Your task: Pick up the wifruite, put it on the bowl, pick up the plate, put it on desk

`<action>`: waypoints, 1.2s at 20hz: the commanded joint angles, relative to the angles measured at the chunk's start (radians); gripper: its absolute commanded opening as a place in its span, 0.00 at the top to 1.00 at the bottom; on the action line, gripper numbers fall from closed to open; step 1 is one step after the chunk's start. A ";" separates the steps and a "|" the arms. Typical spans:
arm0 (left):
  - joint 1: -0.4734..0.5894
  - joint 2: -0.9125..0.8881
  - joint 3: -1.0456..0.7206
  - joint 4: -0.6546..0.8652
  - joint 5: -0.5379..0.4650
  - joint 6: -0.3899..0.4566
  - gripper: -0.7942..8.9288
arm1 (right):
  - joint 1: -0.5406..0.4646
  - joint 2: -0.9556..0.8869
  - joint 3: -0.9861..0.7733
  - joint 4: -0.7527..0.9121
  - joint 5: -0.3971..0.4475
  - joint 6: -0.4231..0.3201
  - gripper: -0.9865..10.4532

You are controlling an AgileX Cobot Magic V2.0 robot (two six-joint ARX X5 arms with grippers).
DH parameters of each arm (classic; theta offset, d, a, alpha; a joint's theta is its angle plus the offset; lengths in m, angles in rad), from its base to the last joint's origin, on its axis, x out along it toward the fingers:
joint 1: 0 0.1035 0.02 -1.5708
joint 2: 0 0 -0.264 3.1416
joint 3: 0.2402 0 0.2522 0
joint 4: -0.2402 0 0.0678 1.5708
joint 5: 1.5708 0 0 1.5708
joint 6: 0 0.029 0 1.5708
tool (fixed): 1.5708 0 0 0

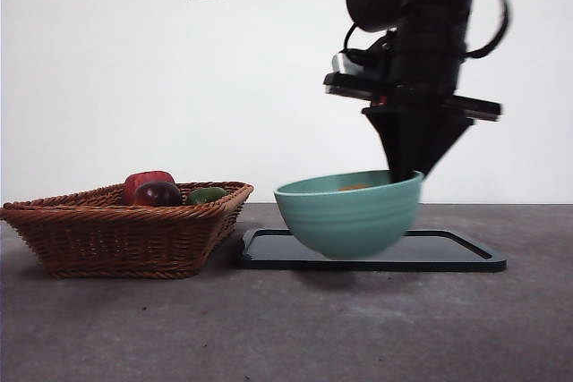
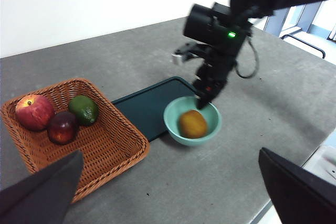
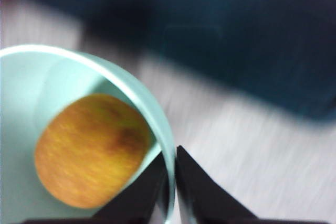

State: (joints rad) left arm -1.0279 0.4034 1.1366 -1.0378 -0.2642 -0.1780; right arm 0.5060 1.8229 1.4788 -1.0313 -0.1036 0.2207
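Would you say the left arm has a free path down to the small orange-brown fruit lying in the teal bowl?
Probably not: the right gripper is shut on the teal bowl's rim, its arm above the orange-brown fruit.

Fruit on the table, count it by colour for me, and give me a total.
Red: 1, the apple in the basket.
Dark purple: 1, the plum-like fruit in the basket.
Green: 1, the green fruit in the basket.
Orange-brown: 1, the wifruite in the bowl, whose rim the right gripper pinches.
Total: 4
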 commanded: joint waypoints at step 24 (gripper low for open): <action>-0.009 0.002 0.013 0.014 -0.005 -0.008 0.30 | -0.164 0.339 0.637 -0.211 0.030 -0.132 0.52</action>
State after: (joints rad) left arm -1.0279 0.4034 1.1366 -1.0359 -0.2642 -0.1780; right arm 0.3382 2.1597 2.1033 -1.2507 -0.0734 0.1005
